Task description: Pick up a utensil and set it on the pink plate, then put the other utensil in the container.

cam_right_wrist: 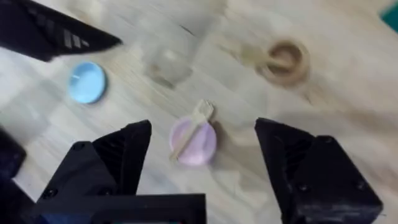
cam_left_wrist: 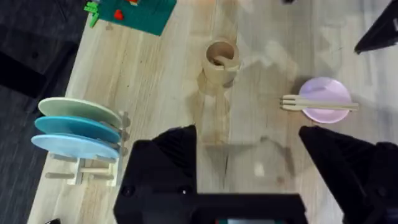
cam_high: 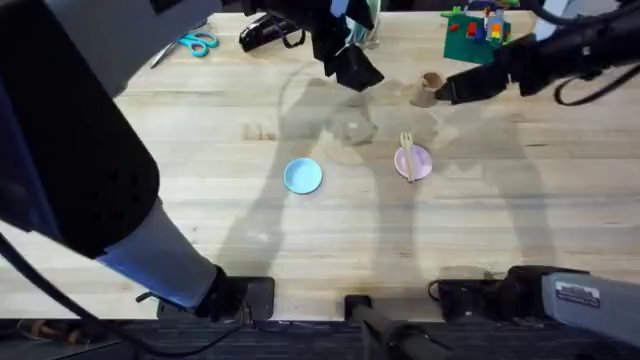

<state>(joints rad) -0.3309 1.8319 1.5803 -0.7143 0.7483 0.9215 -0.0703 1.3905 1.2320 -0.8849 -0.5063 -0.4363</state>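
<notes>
The small pink plate (cam_high: 413, 162) lies right of the table's middle, and the wooden fork (cam_high: 407, 150) rests across it, tines toward the far side. The left wrist view shows the same pink plate (cam_left_wrist: 324, 99) and fork (cam_left_wrist: 317, 104). So does the right wrist view: pink plate (cam_right_wrist: 194, 142) and fork (cam_right_wrist: 194, 124). The tan container (cam_high: 428, 89) stands upright farther back. Inside the container (cam_left_wrist: 221, 59) sits a pale shape; I cannot tell whether it is the spoon. My right gripper (cam_high: 448, 91) hangs open just right of the cup. My left gripper (cam_high: 355, 68) is open, raised over the far middle.
A light blue plate (cam_high: 303, 176) lies left of the pink one. Blue-handled scissors (cam_high: 197, 43) and a green brick build (cam_high: 478, 30) sit along the far edge. A rack of plates (cam_left_wrist: 78, 127) stands beyond the cup. My left arm looms large at the left.
</notes>
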